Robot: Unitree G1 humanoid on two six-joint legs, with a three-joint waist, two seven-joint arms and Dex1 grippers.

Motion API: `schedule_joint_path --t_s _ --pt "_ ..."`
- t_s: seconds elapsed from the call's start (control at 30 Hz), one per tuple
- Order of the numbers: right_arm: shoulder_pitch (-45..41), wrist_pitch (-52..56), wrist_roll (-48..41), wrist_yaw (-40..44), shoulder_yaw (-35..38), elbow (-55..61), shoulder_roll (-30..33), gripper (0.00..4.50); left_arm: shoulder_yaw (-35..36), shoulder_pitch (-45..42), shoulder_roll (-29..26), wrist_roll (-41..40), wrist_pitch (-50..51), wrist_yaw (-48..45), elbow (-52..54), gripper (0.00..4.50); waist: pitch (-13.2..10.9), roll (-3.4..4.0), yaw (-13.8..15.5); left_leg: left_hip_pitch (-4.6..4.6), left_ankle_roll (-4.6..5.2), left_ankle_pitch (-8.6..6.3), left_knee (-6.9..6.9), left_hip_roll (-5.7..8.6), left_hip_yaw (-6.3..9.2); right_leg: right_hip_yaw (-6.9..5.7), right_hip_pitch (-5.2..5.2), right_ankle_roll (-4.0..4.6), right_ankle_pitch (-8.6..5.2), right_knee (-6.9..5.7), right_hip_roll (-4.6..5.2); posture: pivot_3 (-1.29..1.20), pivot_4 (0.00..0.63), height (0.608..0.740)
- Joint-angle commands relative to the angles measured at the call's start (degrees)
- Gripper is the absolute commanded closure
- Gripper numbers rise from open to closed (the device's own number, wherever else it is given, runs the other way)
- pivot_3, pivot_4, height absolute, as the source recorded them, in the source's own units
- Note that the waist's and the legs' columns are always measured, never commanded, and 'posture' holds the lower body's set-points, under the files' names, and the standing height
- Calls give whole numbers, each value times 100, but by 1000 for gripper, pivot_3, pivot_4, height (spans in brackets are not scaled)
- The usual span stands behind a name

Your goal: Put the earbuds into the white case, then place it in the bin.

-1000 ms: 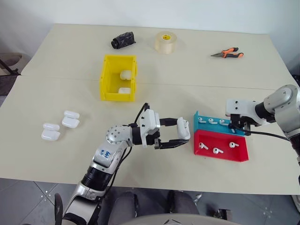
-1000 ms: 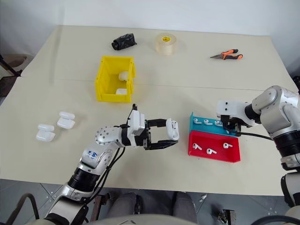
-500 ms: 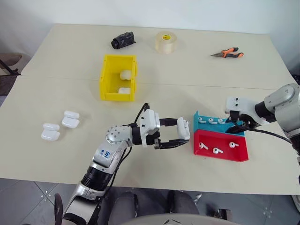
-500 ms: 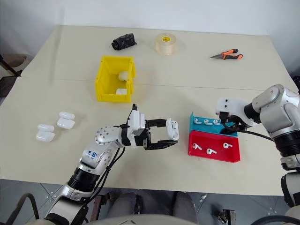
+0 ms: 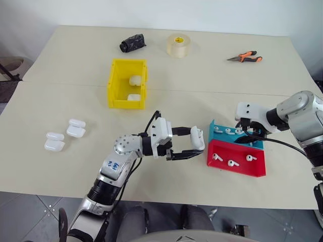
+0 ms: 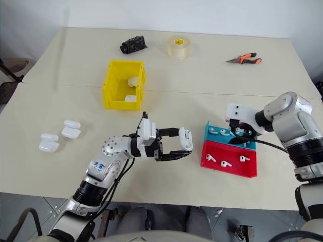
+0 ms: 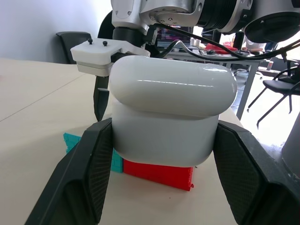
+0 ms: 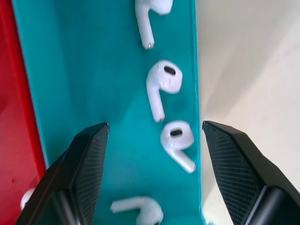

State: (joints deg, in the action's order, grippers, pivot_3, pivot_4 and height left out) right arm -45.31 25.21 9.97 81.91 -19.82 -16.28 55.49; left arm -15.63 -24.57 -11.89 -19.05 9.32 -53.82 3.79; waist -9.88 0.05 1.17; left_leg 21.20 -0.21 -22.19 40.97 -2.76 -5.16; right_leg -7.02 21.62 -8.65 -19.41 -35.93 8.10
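1. Pincer state: the right pincer [image 8: 152, 154] hangs spread over the teal tray [image 5: 220, 137]; the left pincer [image 5: 192, 144] pinches a white case [image 7: 171, 115], lid open.
2. Earbuds [image 8: 161, 86] lie between the right fingers; red tray [image 5: 237, 160] adjoins at 6 o'clock.
3. Yellow bin [image 5: 128, 83], holding cases, sits at 11 o'clock on the counter [image 5: 212, 80]; tape roll [image 5: 178, 45] and pliers [image 5: 246, 57] lie beyond.
4. Writing: none legible.

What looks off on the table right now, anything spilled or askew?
Nothing stands out. The earbuds lie loose but inside the teal tray and red tray, both flat on the table. The yellow bin stands upright with two cases inside. Two spare cases sit open.
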Motion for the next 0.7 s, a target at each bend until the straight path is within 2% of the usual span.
schedule_joint_path --t_s 0.03,0.3,0.7 --pt "-158 -318 116 -14 2 -94 42 1160 44 -88 52 -104 -34 5 210 1684 0 0 -2 0 0 0 0 0 0 0 0 0 0 0 0 0 150 740" --pt "-277 -1038 345 -22 -61 -486 43 1160 60 -81 48 -109 -19 27 234 1684 0 0 -6 -1 0 0 0 0 0 0 0 0 0 0 0 0 150 740" --pt "-545 -3588 553 66 -183 -1372 80 1160 66 -82 51 -121 1 61 261 1684 0 0 -29 -1 0 0 0 0 0 -1 0 0 0 0 0 0 150 740"
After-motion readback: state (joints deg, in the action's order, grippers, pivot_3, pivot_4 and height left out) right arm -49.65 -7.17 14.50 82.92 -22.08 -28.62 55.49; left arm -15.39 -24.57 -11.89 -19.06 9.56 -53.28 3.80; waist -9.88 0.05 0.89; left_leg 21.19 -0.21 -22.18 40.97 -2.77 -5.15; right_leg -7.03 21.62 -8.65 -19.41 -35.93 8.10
